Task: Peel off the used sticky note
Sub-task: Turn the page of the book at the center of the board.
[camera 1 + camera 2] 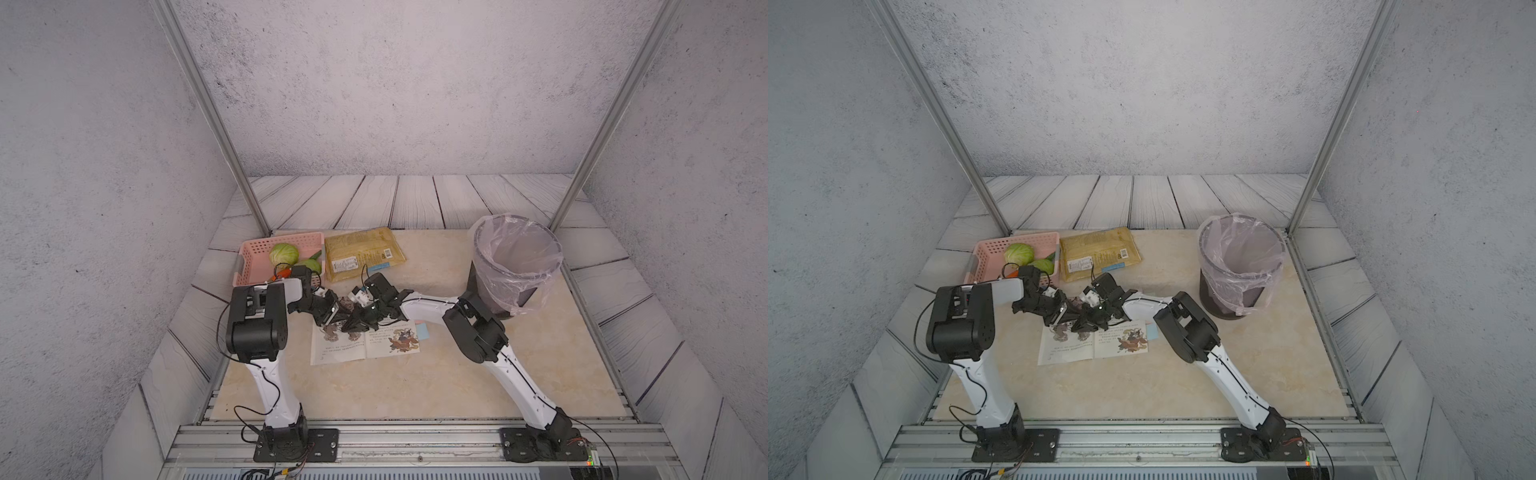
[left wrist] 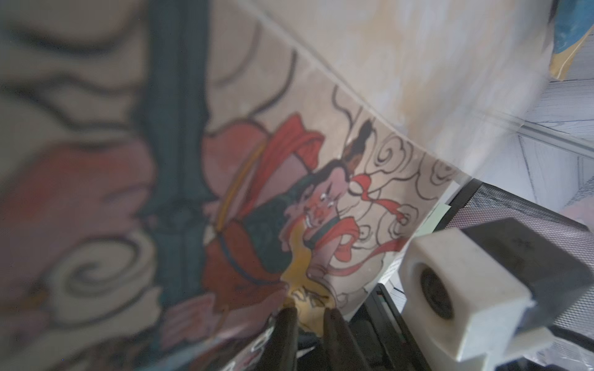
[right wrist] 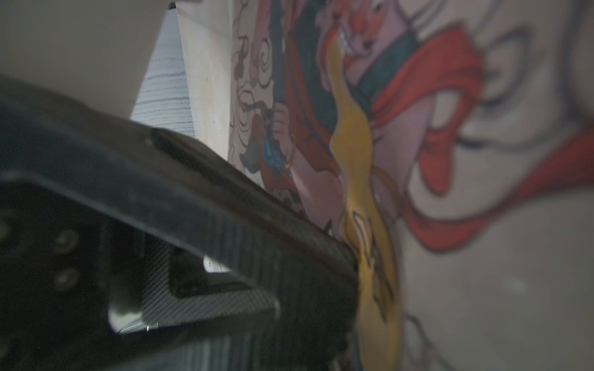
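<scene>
Lying apart from left pincer: blue sticky note.

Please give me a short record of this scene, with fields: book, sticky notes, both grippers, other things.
book: open picture book, flat on table
sticky notes: blue tab at book's edge, apart from both grippers
left gripper: shut, tips at the illustrated page
right gripper: shut, low over the book
other: lined bin, pink basket, yellow packet

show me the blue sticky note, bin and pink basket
blue sticky note [image 1: 423,331]: in a top view, visible middle
bin [image 1: 503,291]: in a top view, front wall
pink basket [image 1: 258,250]: in a top view, perforated part
</scene>
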